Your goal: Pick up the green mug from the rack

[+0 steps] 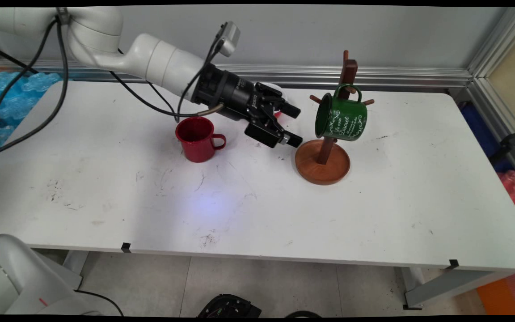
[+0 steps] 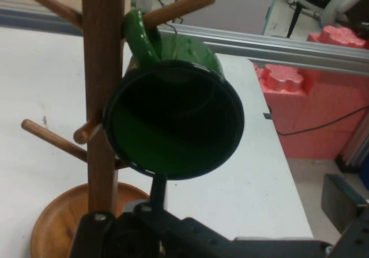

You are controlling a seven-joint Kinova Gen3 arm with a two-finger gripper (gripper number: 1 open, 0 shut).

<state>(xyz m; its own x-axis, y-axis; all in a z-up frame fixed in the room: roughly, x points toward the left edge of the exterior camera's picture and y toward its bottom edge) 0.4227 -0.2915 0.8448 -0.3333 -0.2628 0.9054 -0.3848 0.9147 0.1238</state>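
A black gripper (image 1: 297, 125), fingers spread wide and empty, hovers at nine o'clock of a green enamel mug (image 1: 341, 117) hanging by its handle on a wooden mug tree (image 1: 324, 156). The mug looks light, rigid, slippery; its rim offers the best grip. A red mug (image 1: 198, 138) stands to the left.

Straight ahead of the gripper (image 1: 297, 125) hung a green mug (image 1: 341, 117) on its wooden rack (image 1: 322, 161); a red mug (image 1: 197, 138) stood to the left.

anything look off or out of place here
Nothing stands out. The green mug hangs by its handle on the wooden mug tree, the red mug stands upright on the table, and the gripper holds nothing, jaws open.
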